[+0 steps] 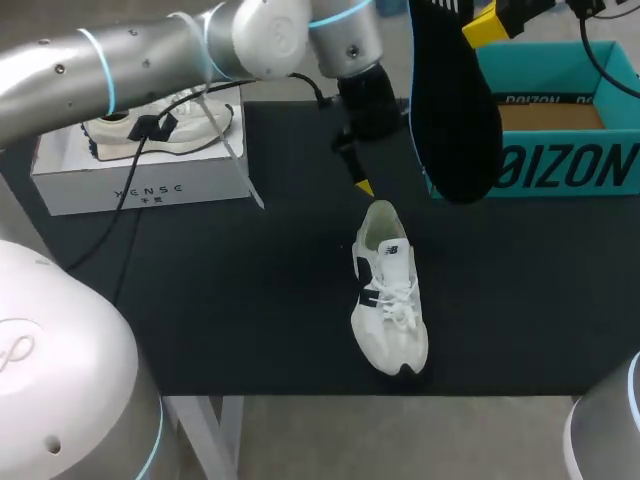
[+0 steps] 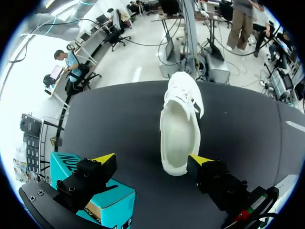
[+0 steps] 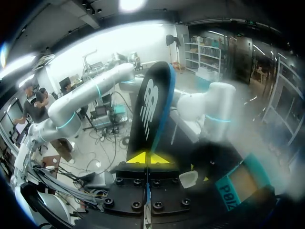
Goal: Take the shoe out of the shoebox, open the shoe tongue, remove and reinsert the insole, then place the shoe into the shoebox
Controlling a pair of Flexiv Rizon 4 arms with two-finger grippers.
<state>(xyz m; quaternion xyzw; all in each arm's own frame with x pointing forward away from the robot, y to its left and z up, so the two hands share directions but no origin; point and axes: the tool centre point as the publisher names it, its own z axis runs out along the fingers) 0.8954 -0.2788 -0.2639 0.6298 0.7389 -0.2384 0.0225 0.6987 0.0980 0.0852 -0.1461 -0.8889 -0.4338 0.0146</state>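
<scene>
A white shoe [image 1: 388, 292] lies on the black mat [image 1: 250, 300] with its heel toward the back. My left gripper [image 1: 357, 172] hangs just above and behind the heel. In the left wrist view it [image 2: 152, 161] is open, and the shoe [image 2: 180, 129] lies ahead of it with its heel near one fingertip [image 2: 199, 160], nothing held. The shoe's inside looks pale and bare. My right gripper [image 1: 482, 24] is raised high at the back right, shut on the end of a black insole [image 1: 455, 100] that hangs down. The right wrist view shows the insole [image 3: 150, 109] standing up from the shut gripper [image 3: 148, 158].
A teal shoebox [image 1: 560, 165] stands open at the back right, partly behind the insole; it also shows under the left gripper [image 2: 100, 205]. A white box [image 1: 140, 185] with another pale shoe [image 1: 160, 125] on top sits at the back left. A cable trails over it.
</scene>
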